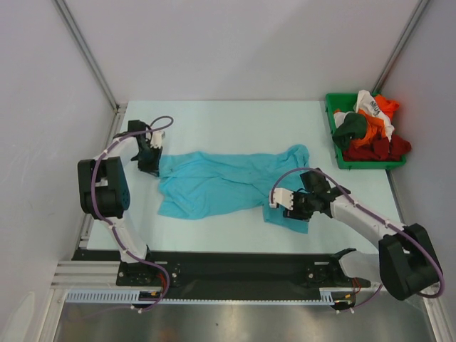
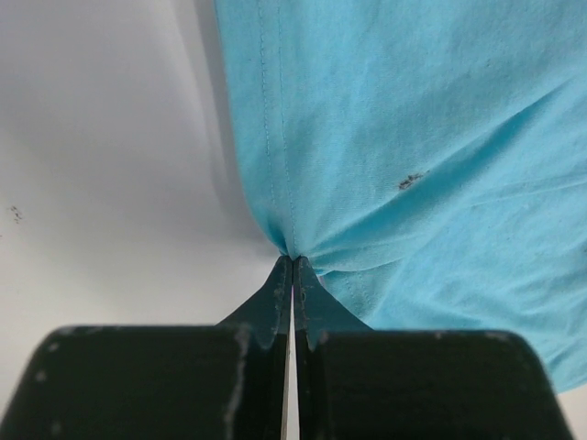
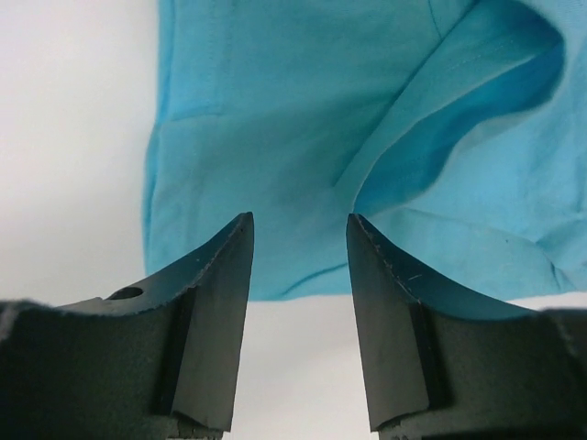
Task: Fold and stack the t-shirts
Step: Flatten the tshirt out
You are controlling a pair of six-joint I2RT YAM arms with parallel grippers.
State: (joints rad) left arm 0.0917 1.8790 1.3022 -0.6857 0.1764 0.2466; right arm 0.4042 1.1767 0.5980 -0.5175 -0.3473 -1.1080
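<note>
Lying wrinkled and unfolded across the middle of the pale table [image 1: 235, 128], the turquoise t-shirt [image 1: 228, 182] stretches from left to right, with one end bunched up toward the far right. At its far left corner the left gripper [image 1: 152, 162] has its fingers pressed tightly together on the cloth. The left wrist view shows the two dark fingertips of that gripper [image 2: 293, 266] meeting on a pinch of turquoise fabric [image 2: 413, 165] just beside a stitched hem, the cloth gathering into small folds at the pinch. At the shirt's near right corner sits the right gripper [image 1: 285, 206]. Seen from the right wrist, its fingers [image 3: 300, 229] stand apart with nothing between them, while the shirt [image 3: 275, 110] lies just beyond the tips — rumpled, one fold gaping open. Well apart, at the far right edge of the table, a green bin [image 1: 360, 165] holds the other t-shirts [image 1: 381, 148] in a loose heap — orange, white, dark green and red.
</note>
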